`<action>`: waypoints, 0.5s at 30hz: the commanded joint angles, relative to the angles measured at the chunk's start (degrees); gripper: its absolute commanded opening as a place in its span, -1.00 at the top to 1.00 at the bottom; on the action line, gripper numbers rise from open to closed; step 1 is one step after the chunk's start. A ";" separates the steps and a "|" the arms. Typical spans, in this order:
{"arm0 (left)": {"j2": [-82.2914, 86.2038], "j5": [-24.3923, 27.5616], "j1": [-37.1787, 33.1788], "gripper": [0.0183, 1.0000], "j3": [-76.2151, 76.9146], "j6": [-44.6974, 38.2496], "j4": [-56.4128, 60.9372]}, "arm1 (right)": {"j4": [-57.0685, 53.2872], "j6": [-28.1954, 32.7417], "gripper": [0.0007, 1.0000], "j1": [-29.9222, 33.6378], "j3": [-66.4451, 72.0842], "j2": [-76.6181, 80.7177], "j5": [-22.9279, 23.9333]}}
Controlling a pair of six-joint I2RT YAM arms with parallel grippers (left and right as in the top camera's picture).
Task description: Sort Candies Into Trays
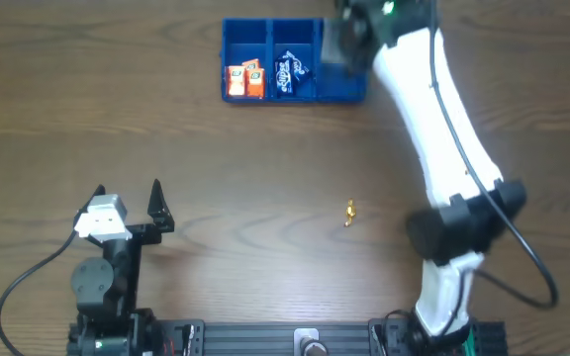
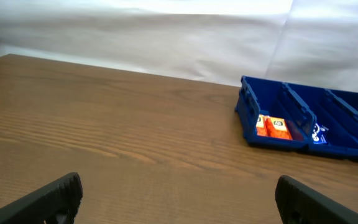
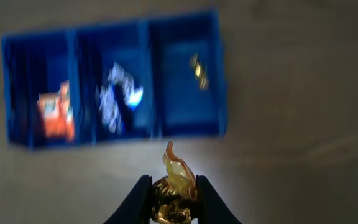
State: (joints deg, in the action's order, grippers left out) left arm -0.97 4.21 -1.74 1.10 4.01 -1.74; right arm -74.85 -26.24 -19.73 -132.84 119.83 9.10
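Note:
A blue three-compartment tray (image 1: 227, 44) sits at the far middle of the table. Its left bin holds orange candies (image 1: 244, 81), the middle bin two blue-wrapped candies (image 1: 290, 71). In the right wrist view a small gold candy (image 3: 197, 70) lies in the tray's (image 3: 220, 74) right bin. My right gripper (image 3: 173, 182) is shut on a gold-wrapped candy (image 3: 176, 186), raised beside the tray's near right corner. Another gold candy (image 1: 350, 212) lies on the table mid-right. My left gripper (image 1: 129, 190) stands open near the front left, holding nothing.
The brown wooden table (image 1: 166, 138) is bare but for a gold candy between the tray and the arm bases. The right arm (image 1: 433, 119) stretches diagonally over the right side. A white backdrop (image 2: 135, 31) rises behind the table's far edge.

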 commanded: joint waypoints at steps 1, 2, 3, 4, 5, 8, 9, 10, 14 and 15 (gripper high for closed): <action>0.24 0.72 -0.13 -1.00 -0.79 -0.83 -2.43 | 0.24 5.57 0.78 2.58 -9.31 14.03 0.68; 0.24 0.72 -0.13 -1.00 -0.79 -0.83 -2.43 | 1.49 5.97 0.78 2.93 -9.31 15.72 0.33; 0.24 0.72 -0.13 -1.00 -0.79 -0.83 -2.43 | 2.32 6.58 0.78 3.13 -9.31 16.87 -0.24; 0.24 0.72 -0.13 -1.00 -0.79 -0.83 -2.43 | 2.95 6.62 0.78 3.30 -9.31 17.97 -0.42; 0.24 0.72 -0.13 -1.00 -0.79 -0.83 -2.43 | 3.48 6.62 0.78 3.41 -9.31 18.80 -0.37; 0.24 0.72 -0.13 -0.99 -0.79 -0.83 -2.43 | 4.52 6.60 0.72 3.80 -9.31 20.39 -0.37; 0.24 0.72 -0.13 -1.00 -0.79 -0.83 -2.43 | 4.70 6.60 0.71 3.85 -9.31 20.46 -0.39; 0.24 0.72 -0.13 -1.00 -0.79 -0.83 -2.43 | 4.92 6.60 0.69 3.85 -9.25 20.46 -0.37; 0.24 0.72 -0.13 -1.00 -0.79 -0.83 -2.43 | 5.75 6.60 0.52 3.85 -9.22 20.46 -0.37; 0.24 0.72 -0.13 -1.00 -0.79 -0.83 -2.43 | 5.81 6.60 0.36 3.82 -9.22 20.46 -0.37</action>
State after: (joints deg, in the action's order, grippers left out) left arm -0.97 4.19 -1.74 1.10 3.99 -1.74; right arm -69.28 -20.36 -16.34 -140.97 141.60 8.56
